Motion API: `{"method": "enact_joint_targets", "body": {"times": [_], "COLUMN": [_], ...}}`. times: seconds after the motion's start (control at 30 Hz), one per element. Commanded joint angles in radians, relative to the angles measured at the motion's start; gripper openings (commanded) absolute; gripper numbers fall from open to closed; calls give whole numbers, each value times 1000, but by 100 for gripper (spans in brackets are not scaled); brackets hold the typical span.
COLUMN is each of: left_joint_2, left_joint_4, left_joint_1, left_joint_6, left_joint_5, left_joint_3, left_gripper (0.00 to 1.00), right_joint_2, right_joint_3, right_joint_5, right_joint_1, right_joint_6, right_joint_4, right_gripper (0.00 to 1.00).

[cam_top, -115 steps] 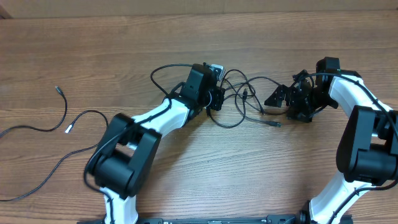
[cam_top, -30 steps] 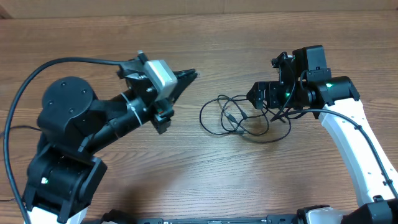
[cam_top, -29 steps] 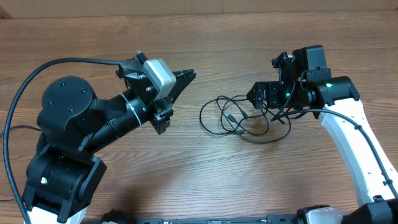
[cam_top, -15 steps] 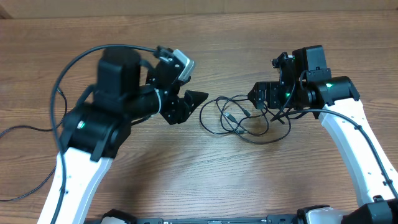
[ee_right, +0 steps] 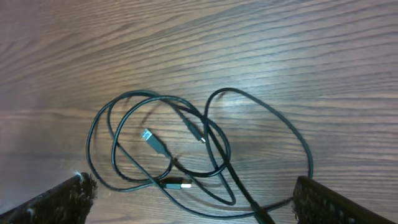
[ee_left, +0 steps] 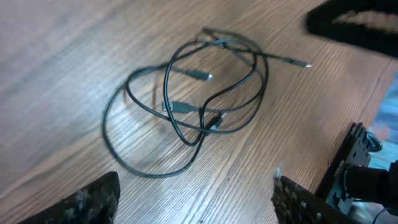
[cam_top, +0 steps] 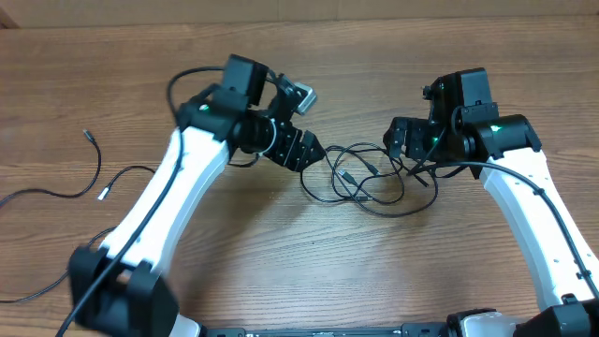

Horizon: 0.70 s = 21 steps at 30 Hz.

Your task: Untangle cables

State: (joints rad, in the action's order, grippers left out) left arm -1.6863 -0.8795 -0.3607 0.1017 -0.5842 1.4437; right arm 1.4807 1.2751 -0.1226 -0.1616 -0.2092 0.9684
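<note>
A tangle of thin black cables [cam_top: 360, 183] lies on the wooden table between my two grippers. My left gripper [cam_top: 307, 150] sits just left of the tangle, open, with only bare wood between its fingers [ee_left: 99, 196]. In the left wrist view the cables [ee_left: 193, 106] lie ahead of the fingertips, apart from them. My right gripper [cam_top: 407, 145] hovers at the tangle's right edge, open wide. In the right wrist view the cables [ee_right: 186, 149] lie under it, with a silver-tipped plug [ee_right: 181, 184] among the loops.
Two separate thin cables lie far left on the table, one with a dark tip [cam_top: 86, 135], one with a white tip [cam_top: 103, 195]. The left arm [cam_top: 178, 197] runs diagonally from the front left. The right arm's thicker wire [cam_top: 468, 168] hangs near the tangle.
The left arm has risen at the tangle's left side, and its gripper has opened. The right arm has also risen, and the tangle has changed shape.
</note>
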Motion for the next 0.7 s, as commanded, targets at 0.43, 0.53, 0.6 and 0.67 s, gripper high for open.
{"method": "enact_joint_targets", "body": {"times": [0.43,0.53,0.6,0.67], "left_joint_2": [-347,-391,-416,-430], "left_joint_4": [203,219,227,232], "left_joint_1": [-170,-165,-165,-165], "left_joint_6": [-69,-95,-103,-103], "left_joint_5": [-52,-52,-53,-56], "left_joint_3": [11,11,11,11], "left_gripper": [84,84,83,83], "right_joint_2": [2,2,2,2], "right_joint_3": [-5,-5,-5,-5], "right_joint_5": [33,32,33,34], "right_joint_1": [18,18,18,18], "right_joint_6": [-30,-30,-29,-26], "right_joint_4": [10,14,18,21], "right_gripper": [100,100,100,100]}}
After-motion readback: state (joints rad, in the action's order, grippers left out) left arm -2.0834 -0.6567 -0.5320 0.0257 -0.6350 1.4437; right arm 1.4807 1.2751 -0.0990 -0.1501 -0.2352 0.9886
